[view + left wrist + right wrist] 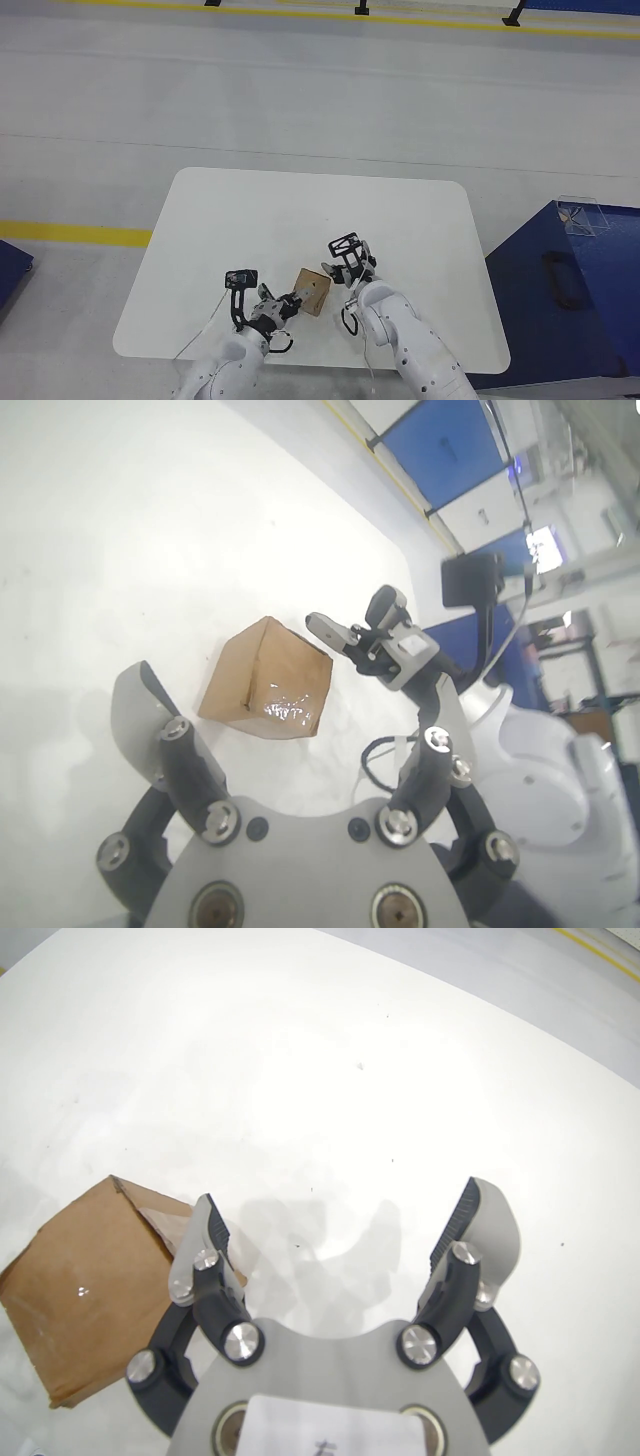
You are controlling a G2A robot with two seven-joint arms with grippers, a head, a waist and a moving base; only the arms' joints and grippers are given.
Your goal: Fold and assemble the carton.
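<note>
We've got the small brown cardboard carton (267, 680) on the white desk (300, 200) between the arms: squarely ahead of the left gripper (290, 700), jaws wide apart and empty, but beside the right gripper (340, 1198), jaws also apart, so left looks better aligned.

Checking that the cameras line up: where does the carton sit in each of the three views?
Top view: carton near the table's front edge, about midway along it.
Left wrist view: carton on the table, the right gripper's fingertip close by its corner.
Right wrist view: carton beside one finger of the open right gripper.
Shared landmark: the right gripper, next to the carton.
</note>
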